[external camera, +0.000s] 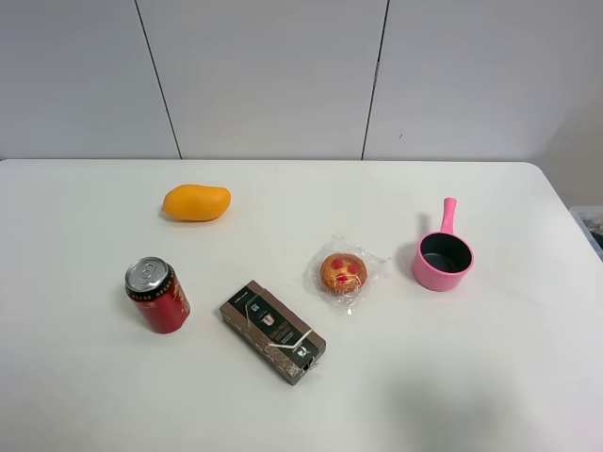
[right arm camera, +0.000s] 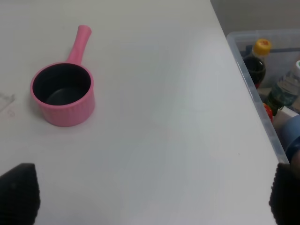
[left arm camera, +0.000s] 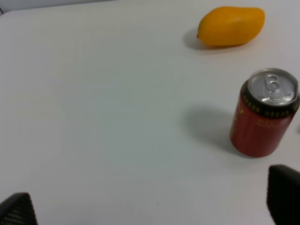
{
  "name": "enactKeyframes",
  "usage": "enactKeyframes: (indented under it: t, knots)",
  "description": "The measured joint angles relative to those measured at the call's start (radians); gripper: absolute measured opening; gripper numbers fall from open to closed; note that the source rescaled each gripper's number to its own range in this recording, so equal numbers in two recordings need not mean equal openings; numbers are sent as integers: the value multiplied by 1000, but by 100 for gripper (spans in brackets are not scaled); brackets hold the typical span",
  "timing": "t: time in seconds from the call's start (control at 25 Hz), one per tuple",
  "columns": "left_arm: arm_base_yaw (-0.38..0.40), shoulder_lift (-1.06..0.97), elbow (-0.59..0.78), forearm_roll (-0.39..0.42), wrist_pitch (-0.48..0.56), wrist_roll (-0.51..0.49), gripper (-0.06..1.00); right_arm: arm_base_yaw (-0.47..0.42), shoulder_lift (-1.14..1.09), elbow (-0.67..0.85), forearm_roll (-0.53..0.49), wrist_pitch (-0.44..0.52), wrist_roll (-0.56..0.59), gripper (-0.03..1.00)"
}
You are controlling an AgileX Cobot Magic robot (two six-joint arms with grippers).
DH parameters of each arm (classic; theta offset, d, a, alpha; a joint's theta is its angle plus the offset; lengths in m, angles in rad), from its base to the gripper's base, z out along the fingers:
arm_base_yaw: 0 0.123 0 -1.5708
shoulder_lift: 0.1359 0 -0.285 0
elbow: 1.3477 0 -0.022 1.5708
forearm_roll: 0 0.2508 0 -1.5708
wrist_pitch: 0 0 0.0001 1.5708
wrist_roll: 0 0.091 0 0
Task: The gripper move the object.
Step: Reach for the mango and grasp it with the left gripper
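The orange-yellow mango (external camera: 196,202) lies on its side on the white table, at the back left. It also shows in the left wrist view (left arm camera: 231,26), well beyond my left gripper (left arm camera: 150,206), whose black fingertips (left arm camera: 283,192) stand wide apart with nothing between them. My right gripper (right arm camera: 150,192) is also open and empty over bare table, its fingertips (right arm camera: 18,190) at the frame's corners. Neither gripper shows in the exterior high view.
A red soda can (external camera: 157,295) stands upright in front of the mango, also in the left wrist view (left arm camera: 263,112). A dark flat box (external camera: 272,330), a wrapped muffin (external camera: 343,272) and a pink saucepan (external camera: 441,258) sit mid-table. A clear bin (right arm camera: 253,79) with bottles stands off the right edge.
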Motion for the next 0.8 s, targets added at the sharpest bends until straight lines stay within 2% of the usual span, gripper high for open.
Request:
enactKeyframes:
  t: [0.8]
  knots:
    - [0,0,0,0,0,-1,100,0,0,0,0,0,0,100]
